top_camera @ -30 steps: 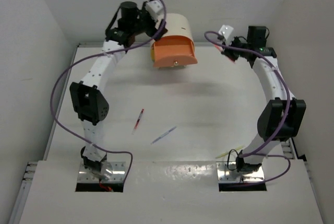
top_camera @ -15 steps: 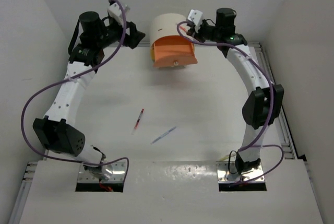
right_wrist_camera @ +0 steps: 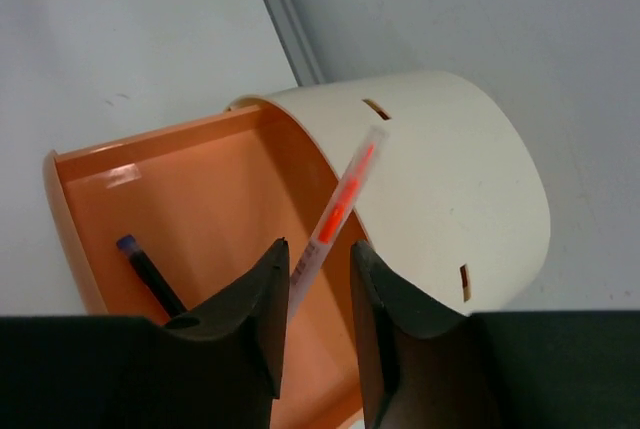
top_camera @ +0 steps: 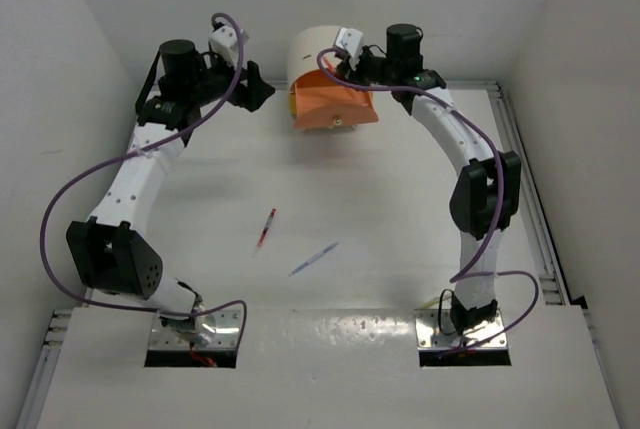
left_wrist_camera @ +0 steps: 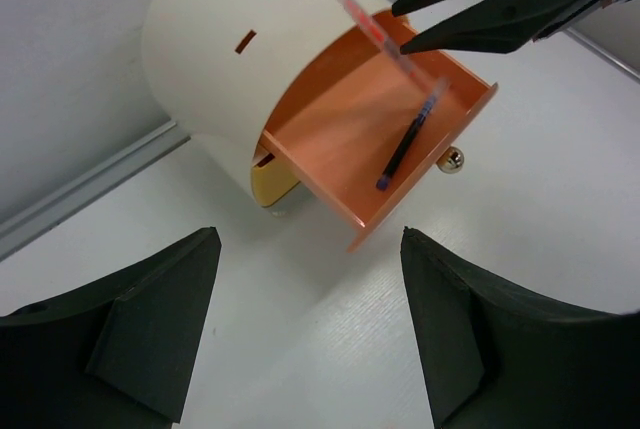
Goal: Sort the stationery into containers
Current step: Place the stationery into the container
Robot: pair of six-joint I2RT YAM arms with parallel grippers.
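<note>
Pen [right_wrist_camera: 345,194], red, is falling from right gripper [right_wrist_camera: 315,249] over open orange drawer [right_wrist_camera: 62,211], where dark pen [left_wrist_camera: 408,144] is laid; left gripper [left_wrist_camera: 310,244] is spread.

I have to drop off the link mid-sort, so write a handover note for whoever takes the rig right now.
Right hand: open, a red pen falling tilted over the open orange drawer of the cream box; just released.
Left hand: open, empty, hovering left of the box.
Done: one dark pen lies in the drawer.
Left: drop the held pen, then fetch the second red pen and the blue-purple pen, both loose on the table between the arms.
</note>
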